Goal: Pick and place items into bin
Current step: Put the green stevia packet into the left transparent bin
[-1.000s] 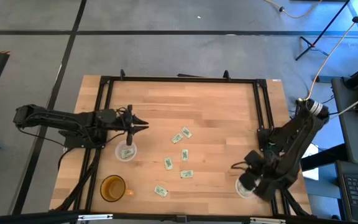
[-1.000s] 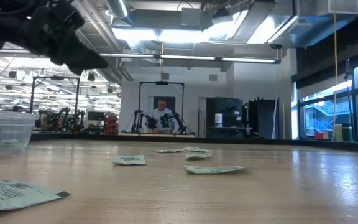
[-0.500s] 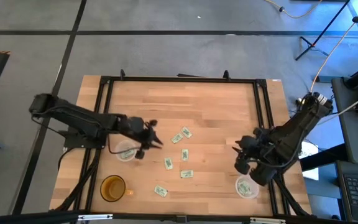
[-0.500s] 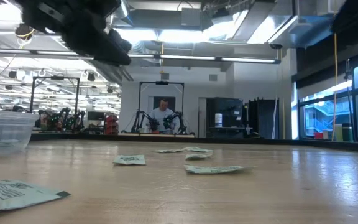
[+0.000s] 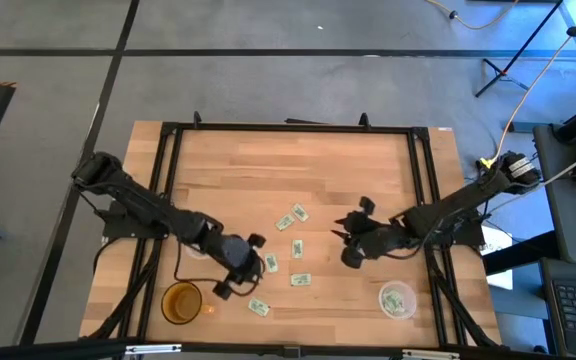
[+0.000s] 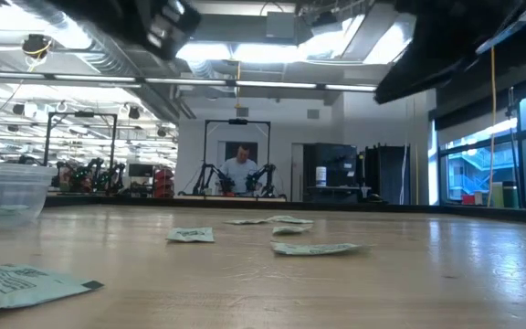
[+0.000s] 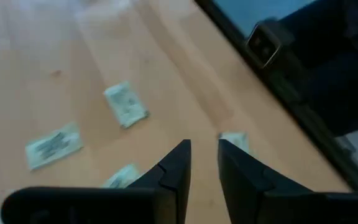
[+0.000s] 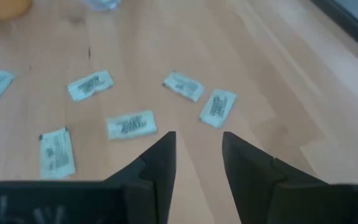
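Both arms have swung inward over the wooden surface: left gripper and right gripper, fingers slightly spread and empty, flank scattered packets.

Six loose packets, three cups and two arms.

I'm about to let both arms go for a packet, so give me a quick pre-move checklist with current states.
1. Left gripper empty, fingers apart: ok.
2. Right gripper empty, fingers apart: ok.
3. Packets loose and flat on the table, none overlapping: ok.
4. Grippers apart from each other, packets between them: ok.
5. Clear cup near the right arm open and already holding packets: ok.
6. Clear cup by the left arm, hidden under the arm from above: cannot tell.
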`<state>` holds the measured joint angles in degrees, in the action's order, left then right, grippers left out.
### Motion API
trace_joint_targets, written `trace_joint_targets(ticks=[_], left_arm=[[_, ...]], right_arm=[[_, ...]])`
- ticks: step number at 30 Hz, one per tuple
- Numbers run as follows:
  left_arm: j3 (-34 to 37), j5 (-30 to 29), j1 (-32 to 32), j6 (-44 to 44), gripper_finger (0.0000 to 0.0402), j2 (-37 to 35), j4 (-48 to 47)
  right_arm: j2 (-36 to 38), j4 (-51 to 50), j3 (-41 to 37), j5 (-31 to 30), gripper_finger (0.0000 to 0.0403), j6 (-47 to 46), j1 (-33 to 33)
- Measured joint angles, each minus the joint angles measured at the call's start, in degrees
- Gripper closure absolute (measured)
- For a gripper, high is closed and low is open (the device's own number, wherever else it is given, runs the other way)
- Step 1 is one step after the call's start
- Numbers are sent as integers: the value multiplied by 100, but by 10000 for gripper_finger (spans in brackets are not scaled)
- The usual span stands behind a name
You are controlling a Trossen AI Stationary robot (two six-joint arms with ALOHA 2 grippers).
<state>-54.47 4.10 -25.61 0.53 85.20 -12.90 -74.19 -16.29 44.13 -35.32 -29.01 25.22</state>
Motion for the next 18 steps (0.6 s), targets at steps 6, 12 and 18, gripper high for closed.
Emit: trace_joint_targets(ticks=[6, 12, 18], left_arm=[[-323, -9, -435, -278, 293, 444, 53], [-331, -47, -698, -239, 258, 929, 308], [-335, -216, -834, -234, 265, 1405, 334]], right_arm=[[0, 745, -364, 54, 269, 419, -334], [0, 948, -517, 51, 269, 380, -396], [2, 1194, -517, 49, 269, 432, -396]])
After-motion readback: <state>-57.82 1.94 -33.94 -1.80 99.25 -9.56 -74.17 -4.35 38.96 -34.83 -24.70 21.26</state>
